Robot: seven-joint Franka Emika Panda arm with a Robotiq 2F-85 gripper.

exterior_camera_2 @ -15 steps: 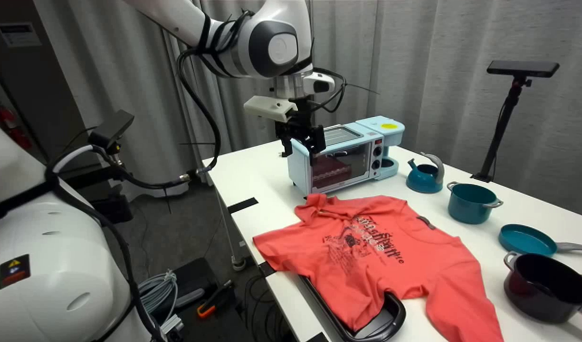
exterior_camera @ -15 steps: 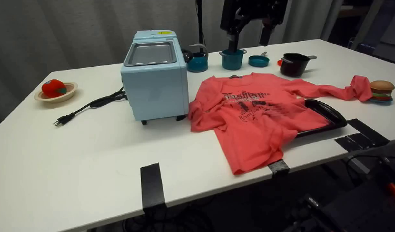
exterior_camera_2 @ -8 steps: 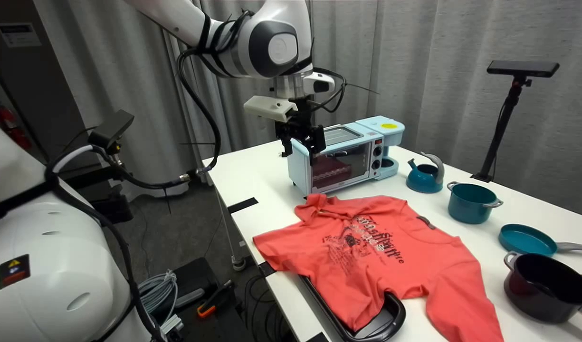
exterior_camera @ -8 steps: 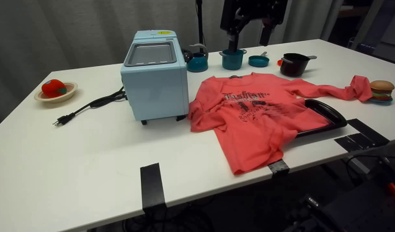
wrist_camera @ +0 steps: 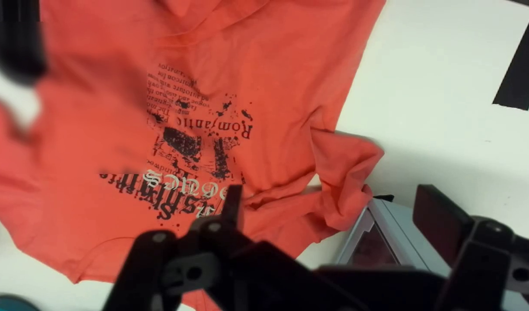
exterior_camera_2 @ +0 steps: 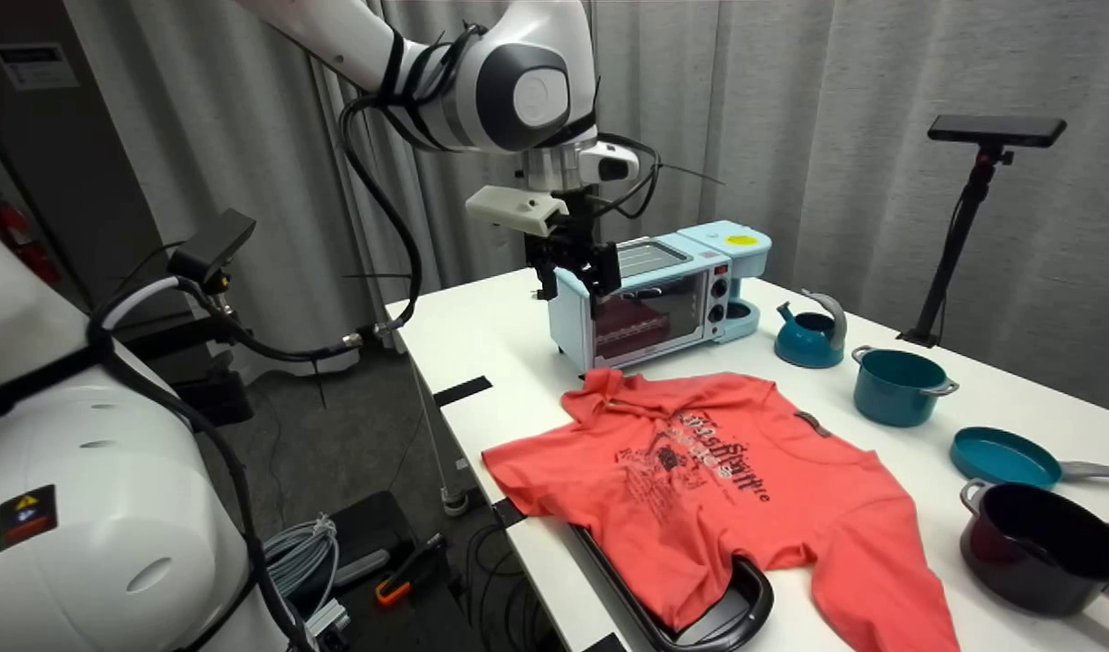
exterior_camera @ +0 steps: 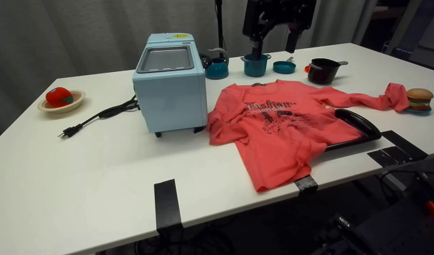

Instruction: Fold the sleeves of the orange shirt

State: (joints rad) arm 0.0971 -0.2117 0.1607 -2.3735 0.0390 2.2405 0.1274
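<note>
The orange shirt (exterior_camera: pixel 273 118) lies front up on the white table, its dark print showing, in both exterior views (exterior_camera_2: pixel 699 480) and the wrist view (wrist_camera: pixel 286 86). One sleeve (exterior_camera: pixel 225 132) is bent and bunched beside the light-blue appliance; it also shows in the wrist view (wrist_camera: pixel 344 172). The other sleeve (exterior_camera: pixel 362 100) stretches out to a toy burger; it runs off the bottom edge in an exterior view (exterior_camera_2: pixel 889 580). My gripper (exterior_camera: pixel 273 52) is open and empty, above the table near the bunched sleeve and appliance, in both exterior views (exterior_camera_2: pixel 574 294) and the wrist view (wrist_camera: pixel 331 194).
The light-blue appliance (exterior_camera: pixel 170 99) stands against the bunched sleeve. A black tray (exterior_camera: pixel 358 124) lies partly under the shirt. A toy burger (exterior_camera: pixel 419 99), teal pot (exterior_camera: pixel 255 66), kettle (exterior_camera: pixel 217 69), pan (exterior_camera: pixel 284 67) and dark pot (exterior_camera: pixel 323 71) stand around. A power cord (exterior_camera: pixel 112 111) lies behind.
My gripper has come down very slightly, with its fingers still apart. The shirt and its sleeves have not moved.
</note>
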